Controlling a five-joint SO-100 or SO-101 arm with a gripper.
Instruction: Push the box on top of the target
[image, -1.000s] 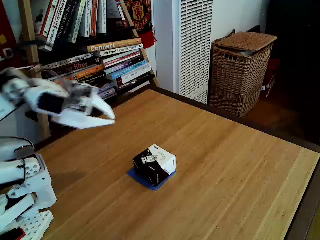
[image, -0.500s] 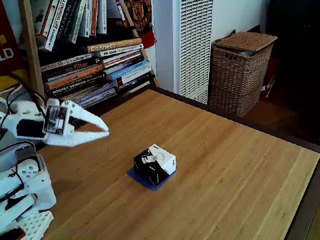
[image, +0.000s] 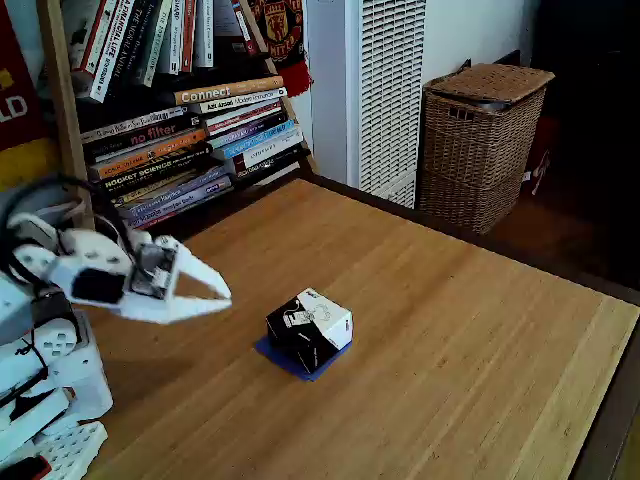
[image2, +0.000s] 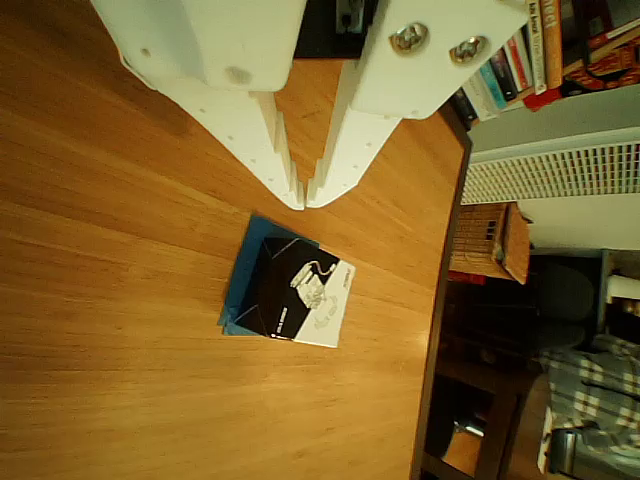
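Gripper (image2: 304, 198) nearly clenched, nothing held, just beside the box (image: 309, 329). Box mostly seated on blue tape target (image2: 238, 285); any further nudge risks it being shoved off.

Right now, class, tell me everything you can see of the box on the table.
The box is a small cube-like carton with a top split diagonally into black and white, bearing a line drawing and small print. It looks like cardboard, closed and undamaged. It sits flat on the wooden table, over the blue target, whose edges peek out beneath it. The gripper hangs apart from it, not touching.
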